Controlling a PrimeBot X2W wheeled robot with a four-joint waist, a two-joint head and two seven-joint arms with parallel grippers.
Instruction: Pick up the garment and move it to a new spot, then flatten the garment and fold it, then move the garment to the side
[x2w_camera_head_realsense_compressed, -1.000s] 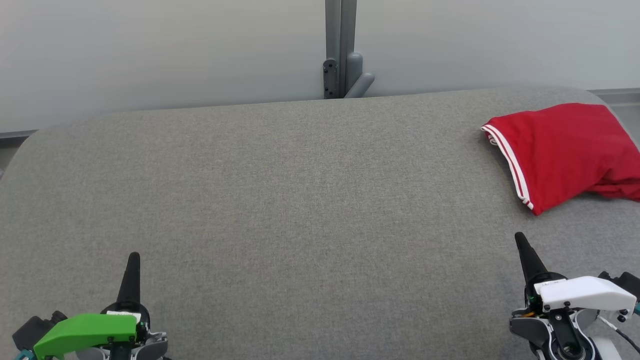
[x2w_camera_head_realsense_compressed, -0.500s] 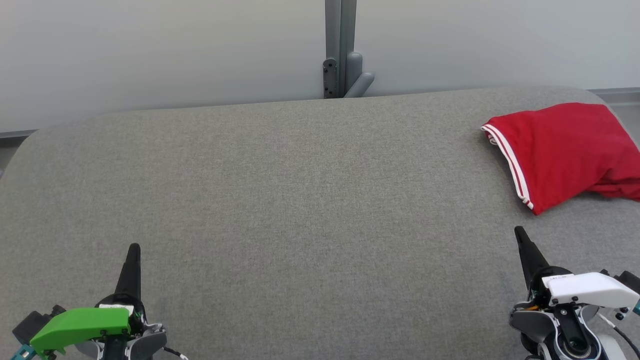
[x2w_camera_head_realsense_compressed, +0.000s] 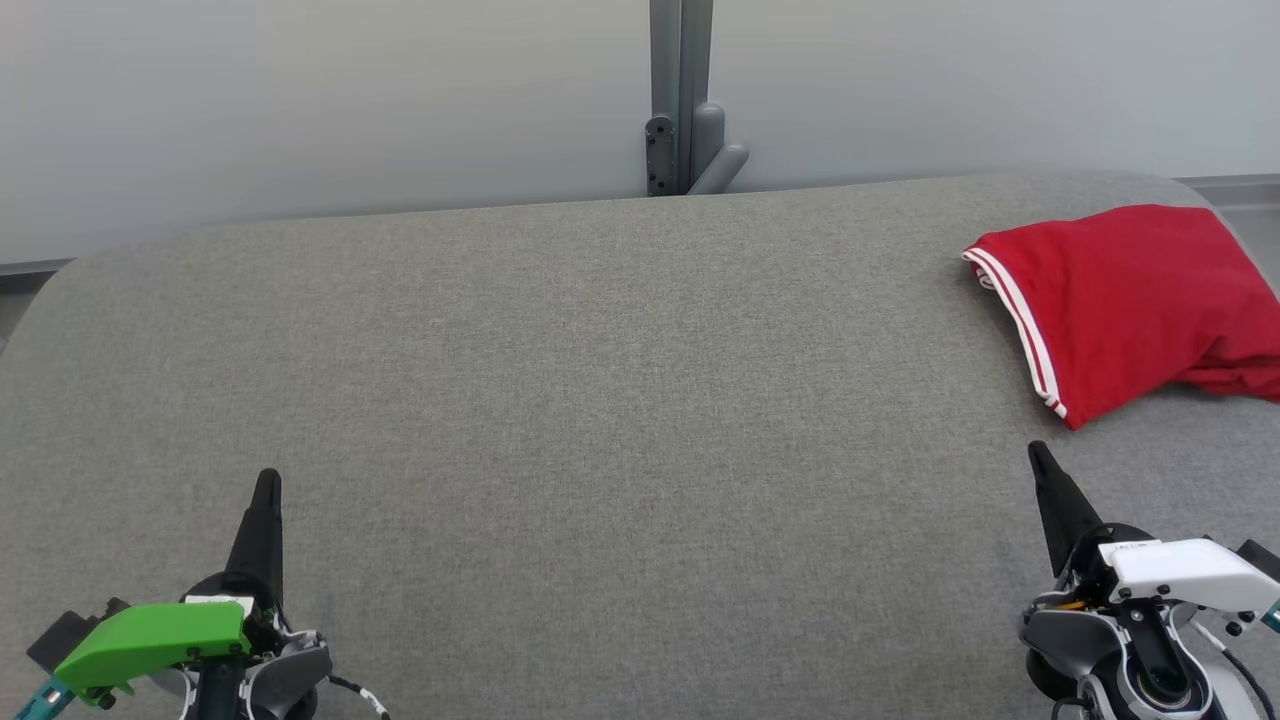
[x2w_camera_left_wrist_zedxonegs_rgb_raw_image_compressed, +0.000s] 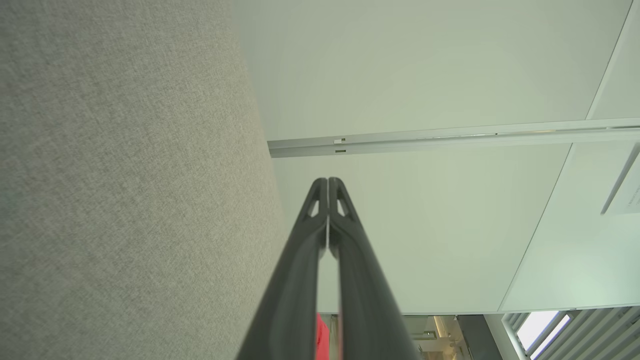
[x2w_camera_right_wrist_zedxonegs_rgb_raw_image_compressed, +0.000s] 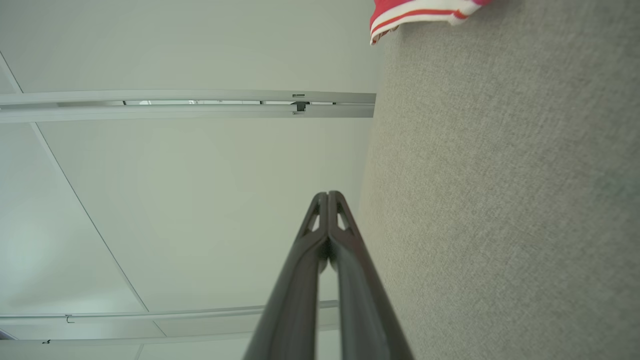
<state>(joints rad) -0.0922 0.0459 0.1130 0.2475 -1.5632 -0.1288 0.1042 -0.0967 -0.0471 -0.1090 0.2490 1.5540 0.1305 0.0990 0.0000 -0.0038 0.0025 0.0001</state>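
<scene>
One broad grey fabric surface (x2w_camera_head_realsense_compressed: 600, 400) spreads ahead; the folded red garment (x2w_camera_head_realsense_compressed: 1130, 300) with white stripes lies at its far right corner. Nearer, left gripper (x2w_camera_head_realsense_compressed: 268, 480) and right gripper (x2w_camera_head_realsense_compressed: 1036, 452) point forward, jaws pressed together, clear of the garment

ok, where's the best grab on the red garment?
Probably the garment at the near corner of its striped hem, taken by the right gripper from the near side: that corner points toward it and lies flat on the surface.
</scene>
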